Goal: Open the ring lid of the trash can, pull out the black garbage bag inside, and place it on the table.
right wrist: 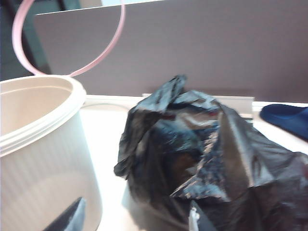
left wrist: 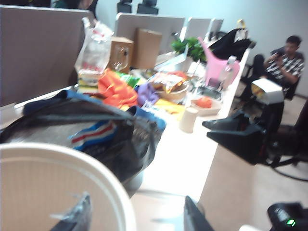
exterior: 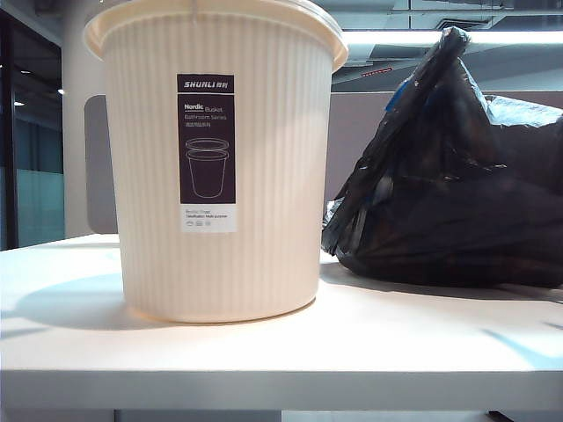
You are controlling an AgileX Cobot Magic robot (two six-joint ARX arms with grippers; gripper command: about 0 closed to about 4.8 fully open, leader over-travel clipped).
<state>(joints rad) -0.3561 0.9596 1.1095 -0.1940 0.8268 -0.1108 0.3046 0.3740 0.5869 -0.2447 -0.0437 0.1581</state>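
Table (exterior: 264, 352): white top; carries the trash can and the bag side by side, just apart.

Trash can (exterior: 215, 167): upright, interior looks empty in right wrist view. Label reads "SHUNLI", "Nordic Bucket", "Bathroom Series"; smaller print illegible.

Black garbage bag (exterior: 457, 185): out of the can, resting on the table just to the can's right. Placement judged done.

Ring lid (right wrist: 72, 45): pink hoop, off the can's mouth and raised beyond it; what supports it is not visible.

Left gripper (left wrist: 134, 216): above the can rim, jaws apart, holding nothing.

Right gripper (right wrist: 130, 219): over the bag, jaws part open, nothing between them.

Remaining, by my reading: only retreat
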